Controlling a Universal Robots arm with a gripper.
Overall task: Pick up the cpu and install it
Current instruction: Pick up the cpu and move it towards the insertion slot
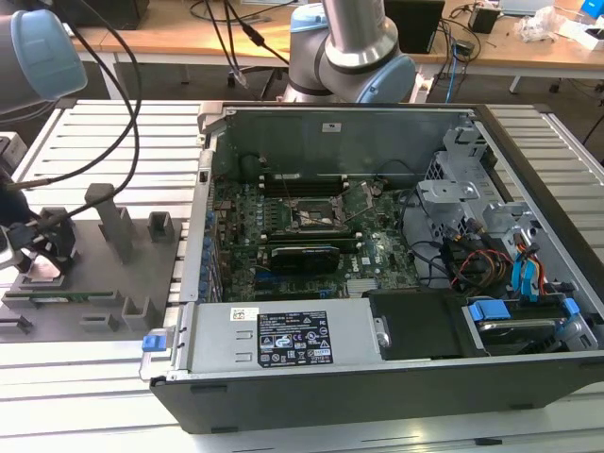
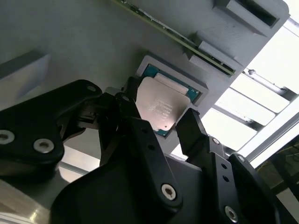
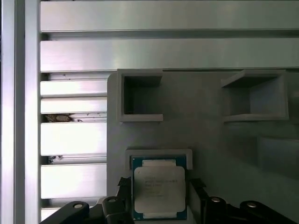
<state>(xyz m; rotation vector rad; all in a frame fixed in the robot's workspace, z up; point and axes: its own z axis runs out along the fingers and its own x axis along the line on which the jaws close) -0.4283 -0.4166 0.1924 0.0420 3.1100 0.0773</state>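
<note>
gripper (image 3: 160, 185) jaws apart, straddling cpu (image 3: 160, 192), 1 of its fingers (image 3: 122, 187) each side, slim gaps visible. cpu lies flat in nest of grey fixture (image 3: 219, 140), exterior view's left, well apart from open pc case (image 1: 377, 392). i judge: centre on chip, close softly on edges, lift level. count: 1 cpu, 2 fingers, 2 empty pockets (image 3: 140, 100) beyond.

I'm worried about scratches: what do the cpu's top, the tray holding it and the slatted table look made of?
The cpu top looks like satin silvery metal, with a soft sheen, framed by a green board rim. The tray looks like matte grey plastic, possibly printed: even colour, no glare. The slatted table looks like bare aluminium, judging by its bright streaky shine.
</note>
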